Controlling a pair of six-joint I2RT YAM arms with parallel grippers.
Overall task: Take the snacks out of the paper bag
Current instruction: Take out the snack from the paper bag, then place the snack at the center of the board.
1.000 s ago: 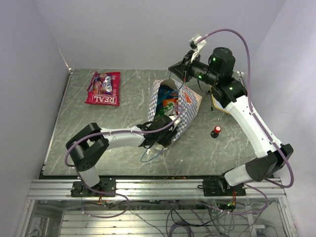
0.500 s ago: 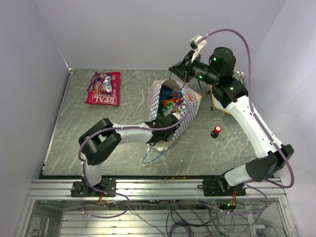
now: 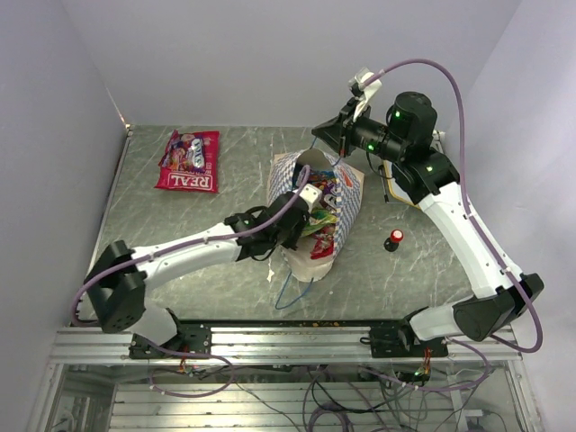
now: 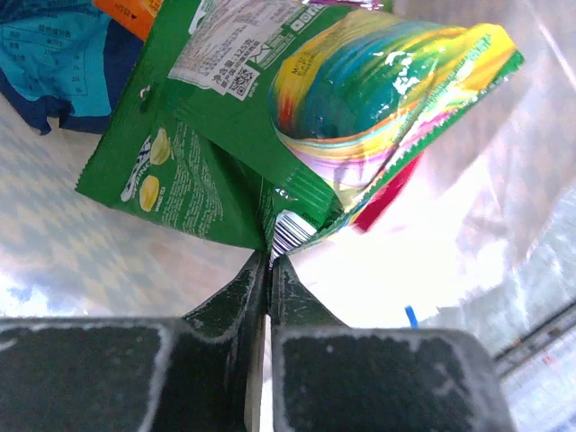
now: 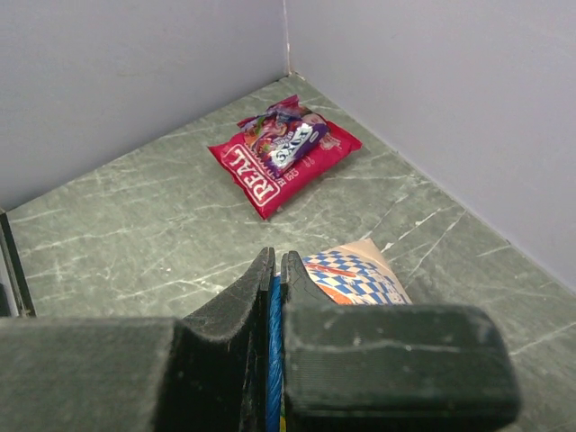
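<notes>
The paper bag (image 3: pixel 283 180), blue-and-white checkered, lies on the table with its mouth up and several snacks (image 3: pixel 328 193) showing inside. My left gripper (image 3: pixel 309 216) reaches into it. In the left wrist view that gripper (image 4: pixel 270 257) is shut on the corner of a green packet with a rainbow print (image 4: pixel 360 99). A blue packet (image 4: pixel 54 63) lies behind it against the cream inner wall (image 4: pixel 99 261). My right gripper (image 3: pixel 324 136) is shut on the bag's blue cord handle (image 5: pixel 274 360) above the bag's far rim. The red "REAL" packet (image 3: pixel 189 171) lies at the far left with a pink-purple candy bag (image 5: pixel 290 135) on it.
A small red-and-black knob (image 3: pixel 393 239) stands right of the bag. The bag's other blue cord handle (image 3: pixel 288 292) trails on the table towards the near edge. Grey walls close in the table at the back and both sides.
My left gripper has closed on the green packet inside the bag, and the left hand has risen, its elbow swinging out to the left. The right gripper has kept its hold on the cord.
</notes>
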